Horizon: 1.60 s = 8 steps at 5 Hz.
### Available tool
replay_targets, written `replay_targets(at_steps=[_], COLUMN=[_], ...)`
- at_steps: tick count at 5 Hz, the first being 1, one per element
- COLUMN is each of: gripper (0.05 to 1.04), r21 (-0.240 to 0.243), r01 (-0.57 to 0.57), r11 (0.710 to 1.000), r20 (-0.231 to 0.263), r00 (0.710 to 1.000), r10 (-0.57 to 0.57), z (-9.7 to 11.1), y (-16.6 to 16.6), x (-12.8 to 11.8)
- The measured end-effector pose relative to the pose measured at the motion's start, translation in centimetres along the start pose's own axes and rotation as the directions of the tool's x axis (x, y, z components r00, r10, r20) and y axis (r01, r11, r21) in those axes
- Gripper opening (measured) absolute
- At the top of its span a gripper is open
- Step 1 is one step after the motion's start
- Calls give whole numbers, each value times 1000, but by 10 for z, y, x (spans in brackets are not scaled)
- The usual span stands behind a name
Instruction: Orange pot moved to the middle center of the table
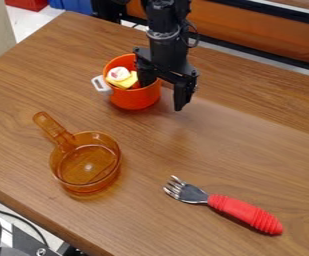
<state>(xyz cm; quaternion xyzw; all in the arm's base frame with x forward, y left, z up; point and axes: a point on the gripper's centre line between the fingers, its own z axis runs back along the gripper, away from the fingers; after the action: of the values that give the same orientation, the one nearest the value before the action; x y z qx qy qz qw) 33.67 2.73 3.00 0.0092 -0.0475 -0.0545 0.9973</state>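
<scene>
Orange pot (136, 99) holds a white item (118, 74) with unreadable reddish marking.

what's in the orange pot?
Yellow piece, white rounded piece with red mark. Floor and right part mostly covered by contents and black gripper; can't see what's there.

1 table (250, 150) bears 1 orange pot (135, 100), 1 amber pan (86, 187) and 1 fork (246, 212).

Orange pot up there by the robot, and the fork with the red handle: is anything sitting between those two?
Nothing sits between the orange pot and the fork; the camera view shows only bare wooden tabletop there.
</scene>
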Motion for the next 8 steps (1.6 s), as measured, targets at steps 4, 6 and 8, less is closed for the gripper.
replay_targets(at_steps=[4, 6, 8], gripper=[149, 58, 58], r21=[33, 59, 73], r01=[-47, -60, -99], r11=[998, 996, 992], r20=[-25, 8, 9], r00=[999, 998, 995], r10=[47, 60, 99], z=[-10, 14, 28], y=[1, -17, -69], x=[2, 6, -5])
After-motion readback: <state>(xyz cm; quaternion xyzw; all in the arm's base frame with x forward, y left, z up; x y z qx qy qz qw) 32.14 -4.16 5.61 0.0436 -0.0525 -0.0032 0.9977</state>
